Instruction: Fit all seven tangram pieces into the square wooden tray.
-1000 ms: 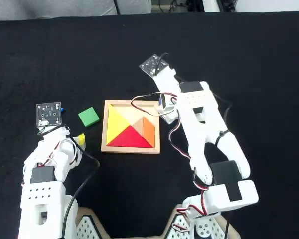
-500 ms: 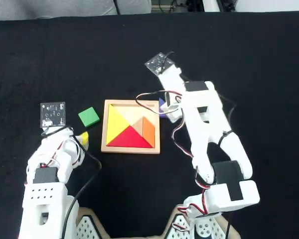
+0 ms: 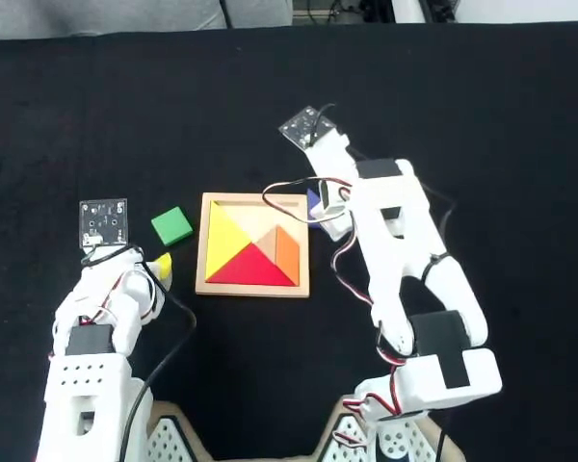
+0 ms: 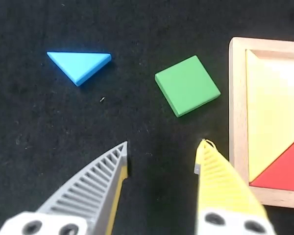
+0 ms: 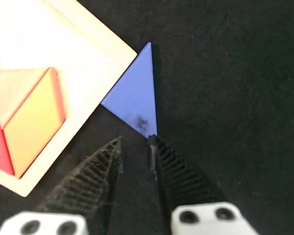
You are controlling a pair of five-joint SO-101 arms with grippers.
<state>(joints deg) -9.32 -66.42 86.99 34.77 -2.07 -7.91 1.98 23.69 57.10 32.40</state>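
So from the high view, the square wooden tray [image 3: 253,290] sits mid-table between the two arms with four pieces in it: a big yellow triangle [image 3: 224,241] on the left, a red triangle [image 3: 252,268] along the near side, a smaller tan triangle, and an orange parallelogram [image 3: 287,252] on the right. A green square [image 3: 171,226] lies on the black table [image 3: 482,115] just left of the tray's far left corner. The left arm [image 3: 96,318] sits near and left of that, and the right arm [image 3: 395,250] stretches up along the tray's right side, with a bit of a blue-violet triangle [image 3: 313,201] peeking out by the far right corner. In the left wrist view, the left gripper [image 4: 161,147] hovers over bare table with its fingers spread wide and nothing between them. Past it are the green square [image 4: 187,84], a light blue triangle [image 4: 80,65] well off to the left of it, and the tray's left rim [image 4: 237,98] just beside the yellow finger [image 4: 213,171]. In the right wrist view, the right gripper [image 5: 134,143] has its fingers down to a narrow gap, not clamped on anything. The blue-violet triangle [image 5: 134,95] lies flat against the outside of the tray's rim [image 5: 83,132], and its sharp corner reaches right to one fingertip [image 5: 153,143].
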